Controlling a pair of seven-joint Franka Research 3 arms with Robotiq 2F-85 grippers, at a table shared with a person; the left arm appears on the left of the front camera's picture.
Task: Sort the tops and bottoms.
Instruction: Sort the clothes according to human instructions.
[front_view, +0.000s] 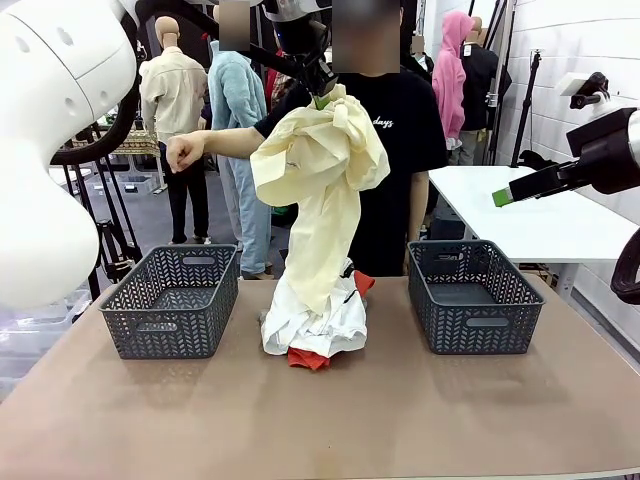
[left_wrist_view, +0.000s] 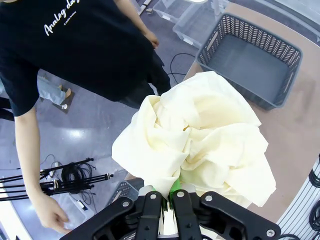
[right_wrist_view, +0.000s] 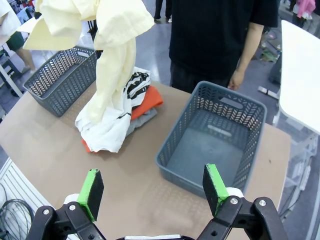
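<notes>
Matt brown table (front_view: 420, 420) carries a soft crumpled pile (front_view: 300, 335): white garment (front_view: 335, 320), orange-red garment (front_view: 308, 358), light grey garment (right_wrist_view: 144, 119). Above this pile your left gripper (front_view: 320, 88) pinches the pale yellow garment (front_view: 318, 180), which hangs in long folds onto it. Right of the pile, your right gripper (right_wrist_view: 153, 182) stands wide open.

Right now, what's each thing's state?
Left tool: shut on pale yellow garment.
Right tool: open, empty.
White garment: crumpled heap.
Pale yellow garment: lifted, tail on white garment.
Orange-red garment: under white garment.
Light grey garment: mostly buried.
Left basket: empty.
Right basket: empty.
</notes>
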